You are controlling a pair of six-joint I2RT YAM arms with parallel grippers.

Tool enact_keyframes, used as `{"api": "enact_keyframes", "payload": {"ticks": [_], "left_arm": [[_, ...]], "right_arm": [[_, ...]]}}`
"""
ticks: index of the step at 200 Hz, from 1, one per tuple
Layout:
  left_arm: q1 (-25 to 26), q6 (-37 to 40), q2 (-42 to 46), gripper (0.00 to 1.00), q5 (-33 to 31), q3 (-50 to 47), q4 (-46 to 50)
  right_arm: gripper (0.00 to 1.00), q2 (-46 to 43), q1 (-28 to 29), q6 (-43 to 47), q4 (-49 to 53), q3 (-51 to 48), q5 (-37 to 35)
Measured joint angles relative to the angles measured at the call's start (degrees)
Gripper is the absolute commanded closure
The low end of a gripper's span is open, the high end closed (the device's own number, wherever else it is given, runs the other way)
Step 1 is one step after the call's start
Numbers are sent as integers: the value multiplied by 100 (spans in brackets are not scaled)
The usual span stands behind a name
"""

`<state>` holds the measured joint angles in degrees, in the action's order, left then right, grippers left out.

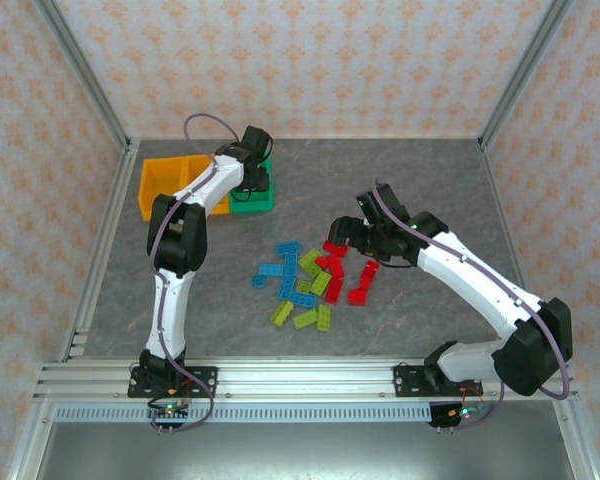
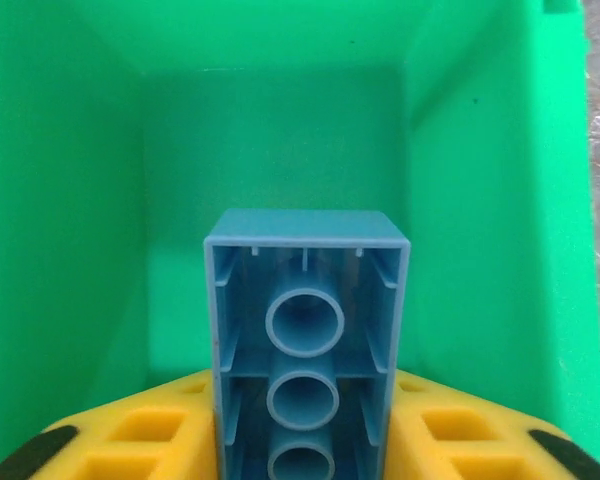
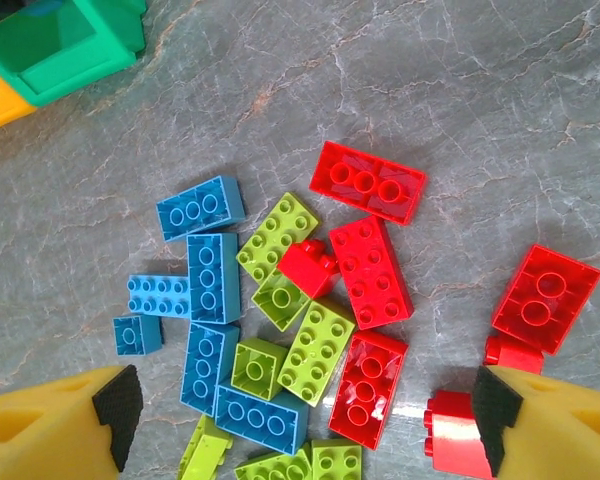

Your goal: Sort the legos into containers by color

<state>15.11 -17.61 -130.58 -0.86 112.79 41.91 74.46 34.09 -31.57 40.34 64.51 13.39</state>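
One blue brick (image 2: 307, 330), hollow underside up, gripped between the yellow fingers (image 2: 140, 440) of the left gripper (image 2: 305, 440), flush against both, down inside the green bin (image 2: 480, 200), with bin walls on both sides and beyond the fingertips. About twenty loose legos (image 3: 300, 310) on the grey table (image 3: 500, 90) below the right gripper (image 3: 307, 415), blue nearest one pad (image 3: 120, 410), red nearest the other, lime between; jaws spread wide, grasping nothing. Two orange bins (image 1: 170, 180) joined beside the green one.
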Motion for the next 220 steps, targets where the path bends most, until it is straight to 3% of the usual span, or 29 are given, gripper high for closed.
{"api": "enact_keyframes", "payload": {"ticks": [29,56,83,112,136,162,197,220], "left_arm": [[0,13,111,51,52,35,107],[9,13,761,54,330,-387,125],[160,39,2424,54,645,-1497,26],[817,400,4271,53,767,-2465,-59],[1388,903,5462,44,866,-3436,-111],[1462,1263,6223,36,883,-4476,-55],[1451,1423,6714,10,743,-4990,122],[1451,1508,6916,2,638,-4990,118]], "right_arm": [[11,-66,0,-70,-2,-2,-61],[11,-96,0,-101,-39,-26,-195],[11,59,0,131,-142,-50,-358],[10,955,-13,739,-164,216,-444],[10,2107,-42,1362,-166,761,-387],[14,3069,-138,1818,-199,1126,-323],[19,3617,-315,2076,-210,1296,-31],[29,3674,-317,2164,-225,1346,42]]}}
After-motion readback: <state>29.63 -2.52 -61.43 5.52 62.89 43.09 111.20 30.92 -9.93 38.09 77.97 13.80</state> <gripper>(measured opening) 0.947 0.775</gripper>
